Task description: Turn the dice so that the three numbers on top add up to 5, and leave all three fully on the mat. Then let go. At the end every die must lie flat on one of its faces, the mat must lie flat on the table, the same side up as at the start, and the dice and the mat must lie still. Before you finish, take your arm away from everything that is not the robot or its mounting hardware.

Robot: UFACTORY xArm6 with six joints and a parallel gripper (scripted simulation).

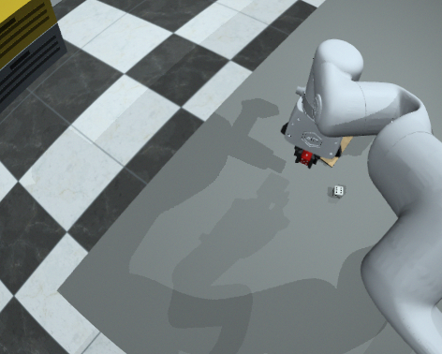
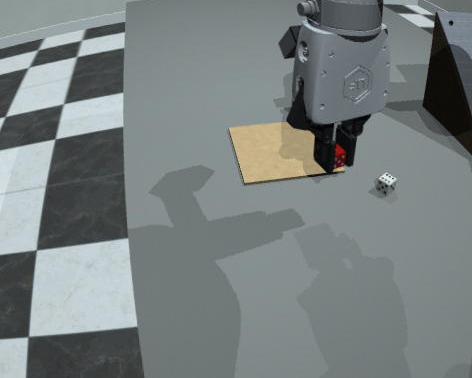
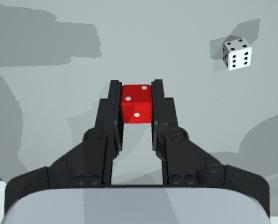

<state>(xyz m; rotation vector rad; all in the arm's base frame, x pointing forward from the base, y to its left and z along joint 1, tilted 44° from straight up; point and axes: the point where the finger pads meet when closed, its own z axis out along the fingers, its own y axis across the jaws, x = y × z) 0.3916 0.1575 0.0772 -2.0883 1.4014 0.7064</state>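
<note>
The gripper is shut on the red die, held in the air. In the wrist view its upper visible face shows two pips and its lower one shows one. The tan mat lies flat, partly hidden by the gripper; no die shows on its visible part. Whether the red die is over its edge or beside it is hard to tell. The white die rests on the table off the mat, apparently six up. The third die is not seen.
The arm fills the right of the top view and hides the table behind it. A dark wedge-shaped block with a metallic face stands at the right in the exterior view. The grey table's left edge borders the checkered floor.
</note>
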